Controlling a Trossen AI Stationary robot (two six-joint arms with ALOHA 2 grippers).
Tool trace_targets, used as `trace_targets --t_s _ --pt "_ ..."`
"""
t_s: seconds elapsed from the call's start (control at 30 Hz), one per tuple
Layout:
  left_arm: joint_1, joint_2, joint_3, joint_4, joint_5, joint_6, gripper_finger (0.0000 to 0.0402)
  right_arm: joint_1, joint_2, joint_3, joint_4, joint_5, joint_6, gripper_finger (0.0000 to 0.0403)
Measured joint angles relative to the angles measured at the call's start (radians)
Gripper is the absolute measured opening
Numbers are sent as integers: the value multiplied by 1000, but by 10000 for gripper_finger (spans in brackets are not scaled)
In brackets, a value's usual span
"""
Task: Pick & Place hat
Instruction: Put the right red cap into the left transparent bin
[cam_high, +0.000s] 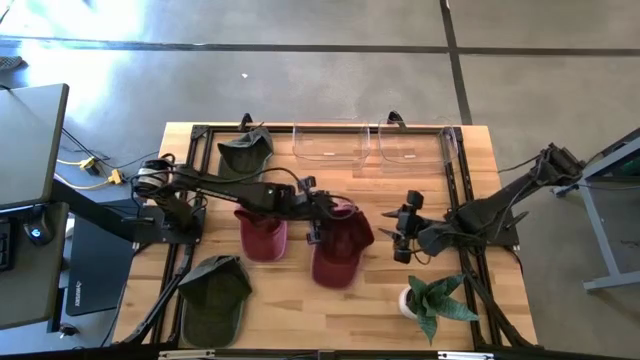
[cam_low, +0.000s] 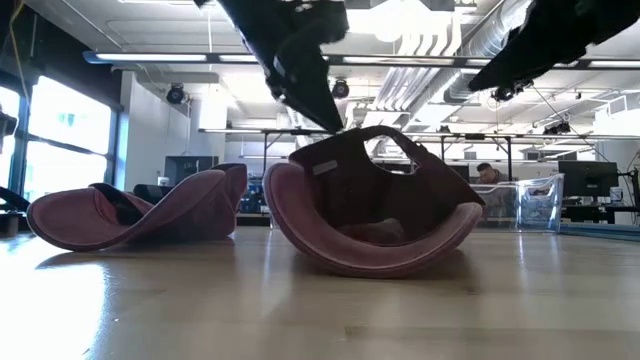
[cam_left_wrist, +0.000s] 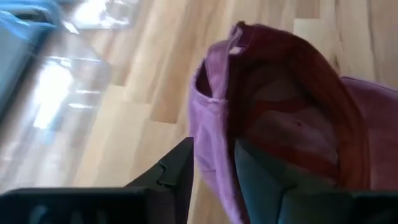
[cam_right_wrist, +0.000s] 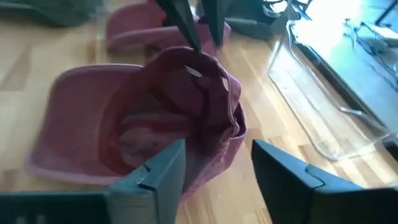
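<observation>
1. Four caps lie on the wooden tabletop (cam_high: 300, 305): two maroon ones near the middle and two dark green ones, seen from above.
2. One maroon cap (cam_high: 338, 250) lies upside down at the centre of the tabletop, its brim toward 6 o'clock. From table height it rests on its crown with the back strap arching upward (cam_low: 375, 205).
3. The left hand (cam_high: 318, 215) reaches in from 9 o'clock and sits at the back rim of this cap. In its wrist view its fingers (cam_left_wrist: 177, 171) stand on either side of the cap's rim (cam_left_wrist: 214, 118), parted with the fabric between them; I cannot tell whether they press it.
4. The right hand (cam_high: 398, 235) hovers at 3 o'clock of the same cap, just beside it. Its fingers (cam_right_wrist: 158, 168) are spread apart and hold nothing, with the cap's opening in front of them (cam_right_wrist: 174, 112).
5. The second maroon cap (cam_high: 262, 235) lies just at 9 o'clock of the first, under the left arm.
6. One green cap (cam_high: 213, 295) lies toward 7 o'clock; the other green cap (cam_high: 245, 150) lies toward 11 o'clock.
7. Two clear plastic bins (cam_high: 330, 142) stand at the 12 o'clock edge.
8. A small potted plant (cam_high: 430, 300) stands toward 5 o'clock.
</observation>
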Motion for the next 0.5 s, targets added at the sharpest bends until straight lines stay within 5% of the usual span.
trace_targets --t_s 0.23,0.5 --pt "-71 -14 0 -48 -211 29 118 -144 170 0 148 -42 80 240" --pt "-1 79 1 20 -153 14 109 -304 336 0 170 -263 145 198"
